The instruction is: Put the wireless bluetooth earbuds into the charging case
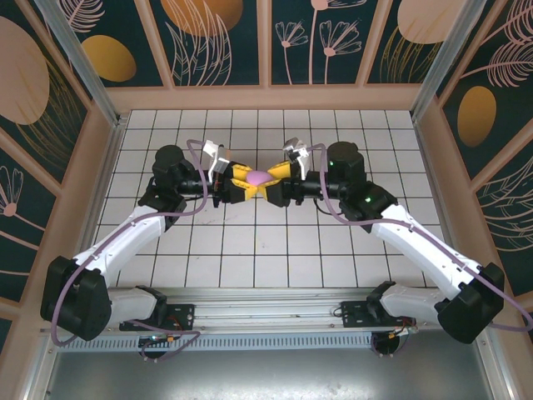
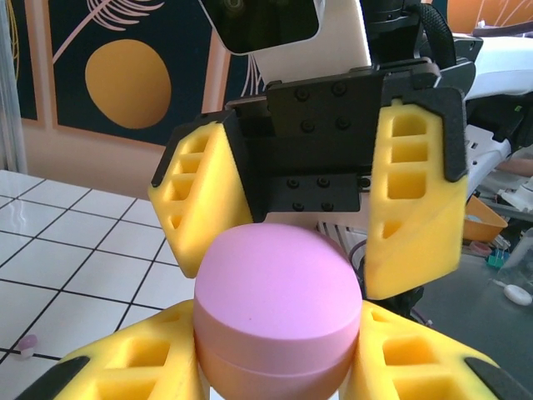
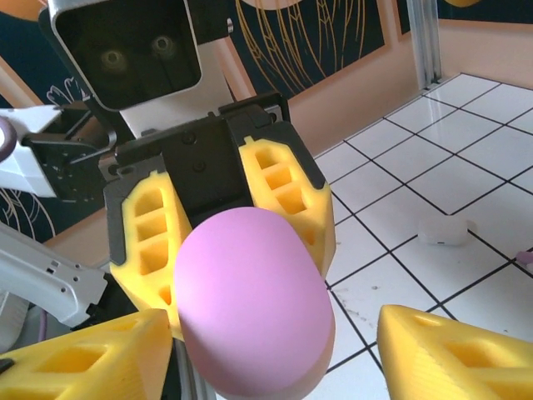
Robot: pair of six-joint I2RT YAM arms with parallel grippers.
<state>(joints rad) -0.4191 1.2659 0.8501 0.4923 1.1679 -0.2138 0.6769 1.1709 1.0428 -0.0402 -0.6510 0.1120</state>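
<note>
The charging case is a closed pink-purple pebble, held above the tiled floor at mid-table. My left gripper is shut on it; in the left wrist view its yellow fingers press both sides of the case. My right gripper faces it from the other side, open, with its fingers spread wide around the case and a gap on the right. One pale pink earbud lies on a tile at the left. A small white earbud lies on a tile at the right.
White tiled floor with dark grout, walled by peach frames and dark patterned panels. Both arm bases sit on the rail at the near edge. Purple cables loop along each arm.
</note>
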